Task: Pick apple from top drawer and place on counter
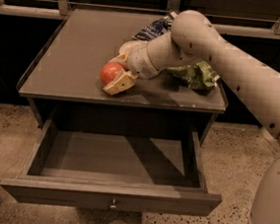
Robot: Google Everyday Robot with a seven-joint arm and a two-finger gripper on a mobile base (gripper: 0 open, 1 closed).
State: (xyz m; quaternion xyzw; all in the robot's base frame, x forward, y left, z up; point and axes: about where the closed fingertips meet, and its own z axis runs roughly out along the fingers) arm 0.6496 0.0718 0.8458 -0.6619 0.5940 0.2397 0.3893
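Note:
The red apple with yellowish patches is at the counter's front middle, low over or on its surface; I cannot tell which. My gripper reaches in from the right, with one cream finger in front of the apple and the other behind it, opening around the apple. The top drawer is pulled fully open below the counter and holds nothing. Its small round knob shows at the centre of the front.
A crumpled green bag lies on the counter's right side. A blue snack bag lies at the back. A white bowl is partly hidden behind my wrist. The speckled floor surrounds the cabinet.

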